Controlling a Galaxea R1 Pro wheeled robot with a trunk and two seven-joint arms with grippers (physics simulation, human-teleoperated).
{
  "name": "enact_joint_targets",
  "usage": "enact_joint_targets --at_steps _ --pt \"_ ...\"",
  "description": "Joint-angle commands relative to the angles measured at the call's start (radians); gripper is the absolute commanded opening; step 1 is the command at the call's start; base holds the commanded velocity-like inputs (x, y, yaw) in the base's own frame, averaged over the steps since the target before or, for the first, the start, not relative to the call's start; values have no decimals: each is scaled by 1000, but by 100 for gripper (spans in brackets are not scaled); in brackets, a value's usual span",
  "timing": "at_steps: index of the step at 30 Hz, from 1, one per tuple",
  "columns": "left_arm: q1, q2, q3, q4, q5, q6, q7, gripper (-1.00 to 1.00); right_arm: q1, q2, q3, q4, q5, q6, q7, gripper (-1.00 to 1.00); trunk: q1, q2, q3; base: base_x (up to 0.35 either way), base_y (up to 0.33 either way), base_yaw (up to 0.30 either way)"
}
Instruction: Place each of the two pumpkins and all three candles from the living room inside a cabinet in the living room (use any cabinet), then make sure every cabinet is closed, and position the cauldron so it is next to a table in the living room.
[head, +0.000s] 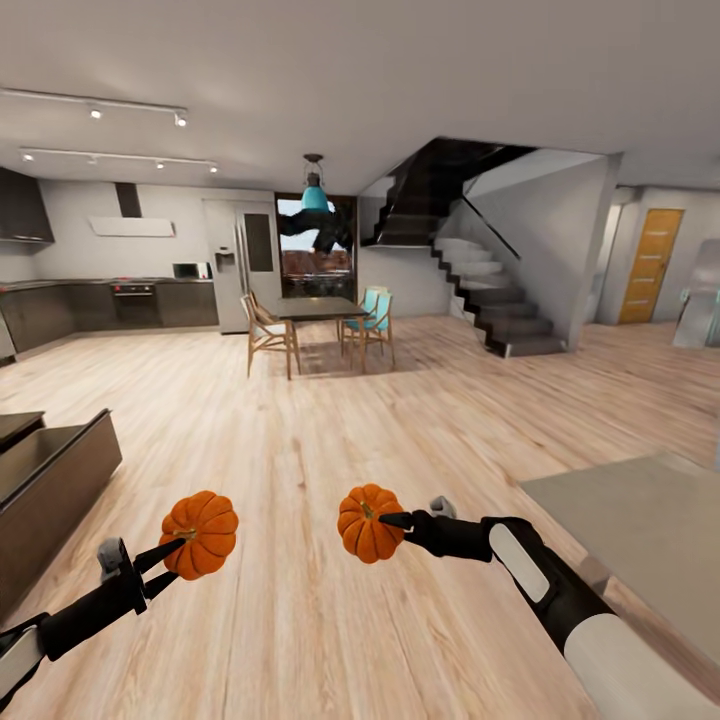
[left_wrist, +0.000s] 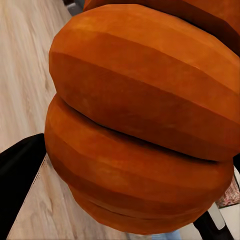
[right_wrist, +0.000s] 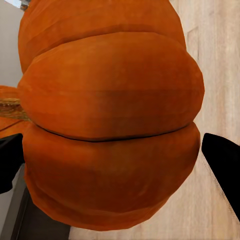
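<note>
At the near left edge stands the long, low, dark brown wooden cabinet (head: 55, 490), its top side seen from above, on the pale wood-plank floor (head: 300, 420). Just right of it, the left gripper (head: 172, 562) is closed around a small, round, bright-orange ribbed pumpkin (head: 201, 533) held clear of the floor; in the left wrist view this left-hand pumpkin (left_wrist: 140, 120) sits between the black fingers (left_wrist: 20, 175), which touch its sides. Toward the near centre, the right gripper (head: 392, 521) likewise clamps a second bright-orange ribbed pumpkin (head: 368, 523), its stem end turned up toward the head camera; in the right wrist view that right-hand pumpkin (right_wrist: 110, 130) lies between the black fingers (right_wrist: 225, 165) on either side. The two pumpkins hang side by side, apart from one another. Far behind them, at centre, a dark dining table (head: 312, 307) with wooden and turquoise chairs stands before a window. To the far right rise a dark staircase (head: 480, 290) and an orange door (head: 650, 265), and a pale grey rug (head: 640, 530) lies at the near right.
</note>
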Motion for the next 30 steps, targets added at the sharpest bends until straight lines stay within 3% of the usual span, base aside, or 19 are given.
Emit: enact_joint_targets --at_steps 1,24,30 --pt "-1 1 -3 0 12 11 -1 -100 -1 -1 1 0 -13 5 1 -100 0 -1 -2 337 0 192" --pt "-1 2 -3 0 12 11 -1 -100 -1 0 2 1 -13 4 1 -100 0 -1 -27 337 0 204" --pt "-1 2 -3 0 12 12 -1 -100 -1 0 2 -1 -13 4 1 -100 0 -1 -30 337 0 65"
